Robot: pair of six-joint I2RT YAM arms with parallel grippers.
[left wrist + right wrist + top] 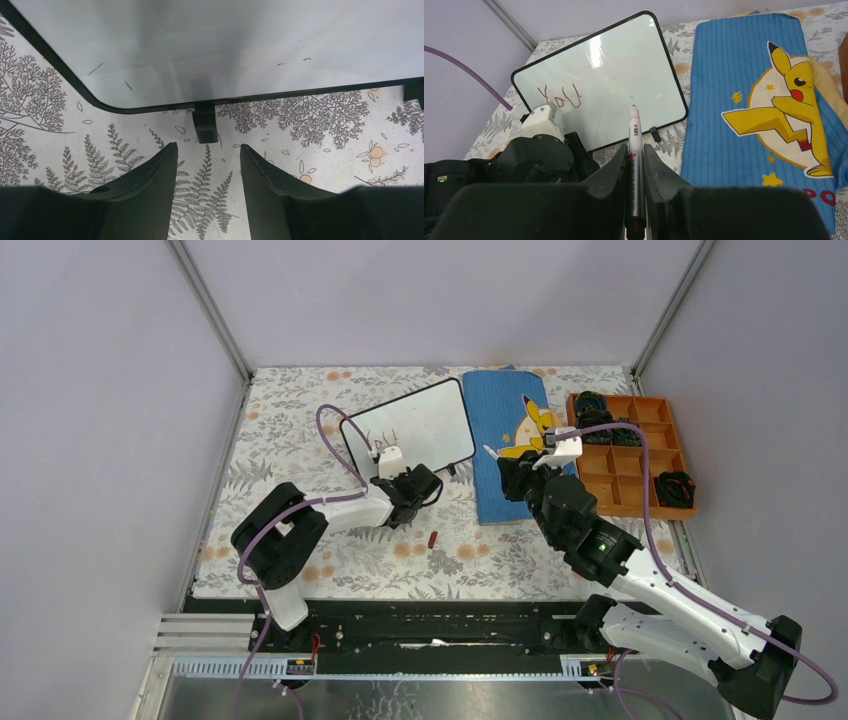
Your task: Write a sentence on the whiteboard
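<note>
The whiteboard [410, 425] lies on the patterned tablecloth, tilted, with its black rim and a small black foot [205, 125] showing. Of the sentence [559, 96] only the word "You" shows, in red-brown on the board's left part. My right gripper [635, 146] is shut on a white and silver marker [634, 125], tip pointing at the board's near right part, above the surface. In the top view this gripper [508, 468] hovers over the blue cloth. My left gripper [207, 150] is open, nothing between its fingers, just short of the board's near edge [432, 482].
A blue cloth [505, 440] with a yellow cartoon figure lies right of the board. A wooden compartment tray [630, 455] with black items stands at the far right. A small red-brown cap [432, 538] lies on the tablecloth near the left arm. Grey walls enclose the table.
</note>
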